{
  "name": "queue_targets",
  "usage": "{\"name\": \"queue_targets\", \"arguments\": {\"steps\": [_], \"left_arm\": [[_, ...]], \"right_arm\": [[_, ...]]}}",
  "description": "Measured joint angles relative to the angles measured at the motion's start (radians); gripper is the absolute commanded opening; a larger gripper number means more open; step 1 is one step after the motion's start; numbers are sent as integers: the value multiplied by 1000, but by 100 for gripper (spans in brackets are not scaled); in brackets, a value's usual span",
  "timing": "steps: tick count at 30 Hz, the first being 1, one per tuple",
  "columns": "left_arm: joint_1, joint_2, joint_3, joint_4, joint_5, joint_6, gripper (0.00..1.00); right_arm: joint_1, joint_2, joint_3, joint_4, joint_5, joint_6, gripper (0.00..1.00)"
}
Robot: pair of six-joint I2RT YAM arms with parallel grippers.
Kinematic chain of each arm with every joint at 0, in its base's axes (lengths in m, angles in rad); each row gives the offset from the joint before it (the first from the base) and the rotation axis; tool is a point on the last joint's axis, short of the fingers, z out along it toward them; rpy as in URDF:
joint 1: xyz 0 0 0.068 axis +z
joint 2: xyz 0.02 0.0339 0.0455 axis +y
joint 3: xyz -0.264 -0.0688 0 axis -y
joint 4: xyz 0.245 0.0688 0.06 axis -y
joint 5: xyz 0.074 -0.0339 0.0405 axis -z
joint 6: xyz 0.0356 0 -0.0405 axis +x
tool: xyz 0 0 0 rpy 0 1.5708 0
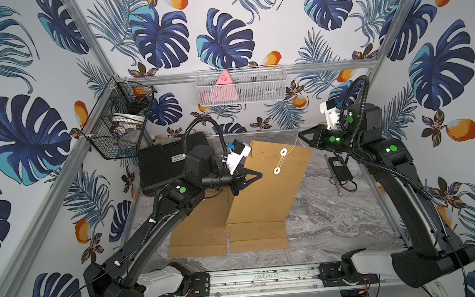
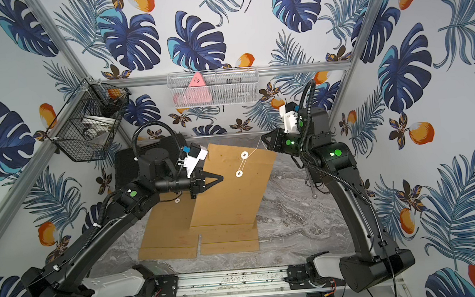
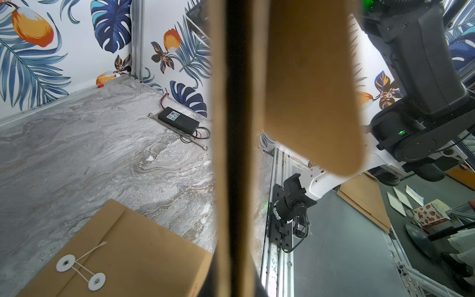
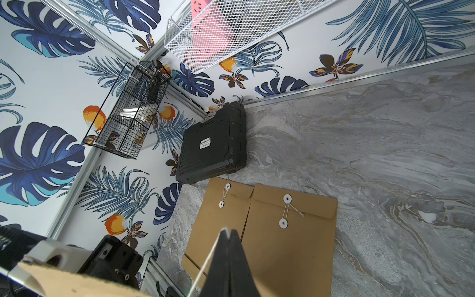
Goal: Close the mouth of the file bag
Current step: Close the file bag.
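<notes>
Your left gripper (image 1: pixel 257 175) clamps the raised file bag (image 1: pixel 274 192) at frame centre; your right gripper (image 1: pixel 301 135), upper right of it, pinches its string (image 4: pixel 206 262).

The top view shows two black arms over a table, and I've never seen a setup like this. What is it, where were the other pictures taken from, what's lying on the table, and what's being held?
It is a robot with two arms, each ending in a two-fingered gripper. Both top views look down on the marble table from overhead; the other two pictures come from cameras on the arms' wrists. The left gripper is shut on a brown file bag, holding it tilted up. The right gripper pinches that bag's white string. Two more file bags lie flat side by side on the table. A black case sits in the back corner, a black power brick near the right arm, and a white wire basket hangs on the wall.
</notes>
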Motion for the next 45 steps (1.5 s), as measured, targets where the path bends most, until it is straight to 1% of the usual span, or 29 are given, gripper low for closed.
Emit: {"name": "queue_targets", "arguments": {"steps": [11, 15, 22, 27, 31, 34, 39, 45], "left_arm": [[-21, 12, -2, 0, 0, -2, 0], [-22, 12, -10, 6, -9, -9, 0], [-22, 6, -40, 47, -46, -68, 0], [-21, 11, -99, 123, -56, -150, 0], [-21, 11, -132, 197, -37, -223, 0], [-21, 11, -134, 219, -13, -263, 0], [-21, 15, -132, 228, 16, -263, 0], [-22, 20, -129, 227, 35, -259, 0]], "right_arm": [[10, 4, 0, 0, -7, -2, 0], [15, -2, -27, 4, -5, -2, 0], [17, -48, -118, 11, 32, 1, 0], [17, -61, -128, 6, 83, -10, 0], [17, -60, -143, 0, 118, -29, 0], [16, -51, -154, 1, 135, -33, 0], [17, -31, -148, 2, 145, -42, 0], [24, -2, -95, -1, 171, -65, 0]]}}
